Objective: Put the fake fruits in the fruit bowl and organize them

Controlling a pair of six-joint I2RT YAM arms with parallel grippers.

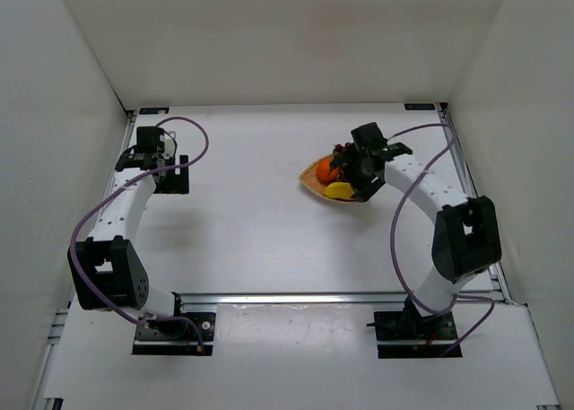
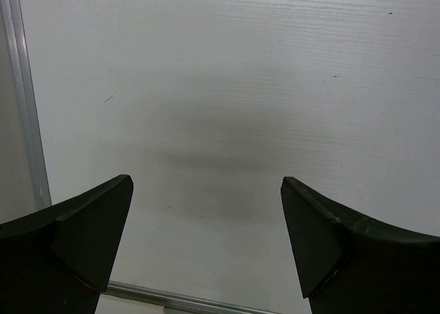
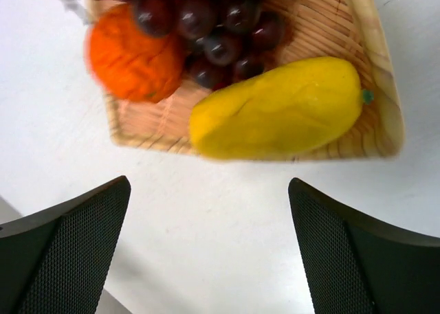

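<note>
The tan wicker fruit bowl (image 1: 310,181) sits at the back right of the table and holds all three fruits. In the right wrist view the bowl (image 3: 381,87) holds the orange ball (image 3: 130,60), the dark grape bunch (image 3: 213,29) and the yellow banana (image 3: 278,108) along its near edge. In the top view the orange (image 1: 326,170) and banana (image 1: 338,190) show; the grapes are mostly hidden by my right gripper (image 1: 361,170). My right gripper (image 3: 210,211) is open and empty above the bowl's near edge. My left gripper (image 2: 206,204) is open and empty over bare table at the back left (image 1: 152,154).
White walls enclose the table on three sides. A metal rail (image 2: 24,101) runs along the table's left edge near the left gripper. Purple cables loop off both arms.
</note>
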